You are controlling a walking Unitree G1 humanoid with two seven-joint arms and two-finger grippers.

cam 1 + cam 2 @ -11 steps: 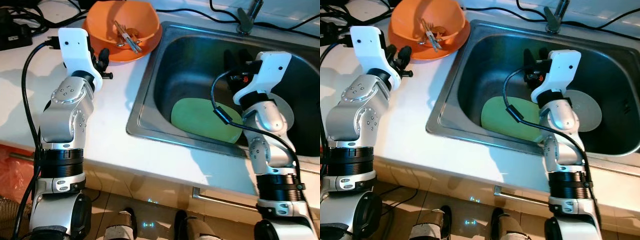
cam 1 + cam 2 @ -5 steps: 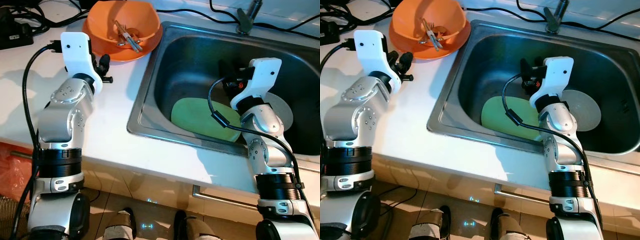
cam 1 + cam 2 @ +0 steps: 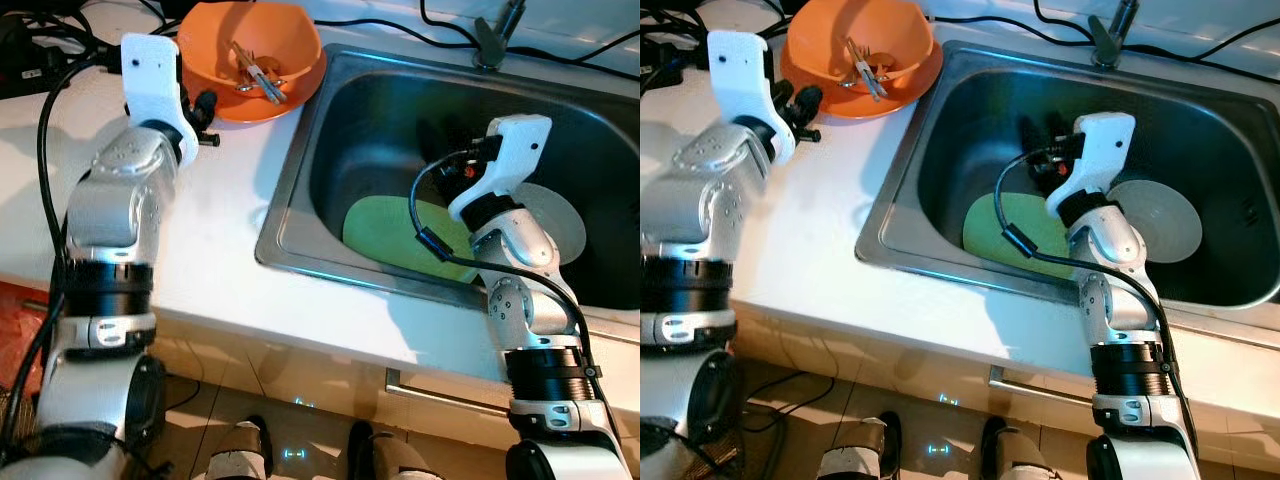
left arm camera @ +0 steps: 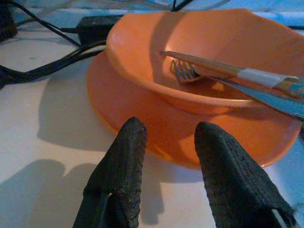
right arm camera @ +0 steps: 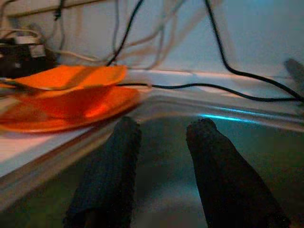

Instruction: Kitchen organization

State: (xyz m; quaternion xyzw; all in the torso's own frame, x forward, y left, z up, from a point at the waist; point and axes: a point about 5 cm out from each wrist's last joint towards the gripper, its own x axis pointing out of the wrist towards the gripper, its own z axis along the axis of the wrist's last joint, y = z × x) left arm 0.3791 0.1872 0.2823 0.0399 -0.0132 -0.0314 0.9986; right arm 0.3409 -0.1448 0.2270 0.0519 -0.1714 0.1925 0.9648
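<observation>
Reaching toward the orange bowl, left gripper gapes empty; right gripper, also parted, hangs over the sink.

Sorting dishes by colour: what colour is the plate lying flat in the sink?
The plate is light green, clearest in the left eye view.

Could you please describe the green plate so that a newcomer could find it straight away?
Look into the steel sink set in the white counter. The green plate lies on its floor at the near left, beside a grey plate to its right, below the right gripper. It is the sink's one green thing.
</observation>
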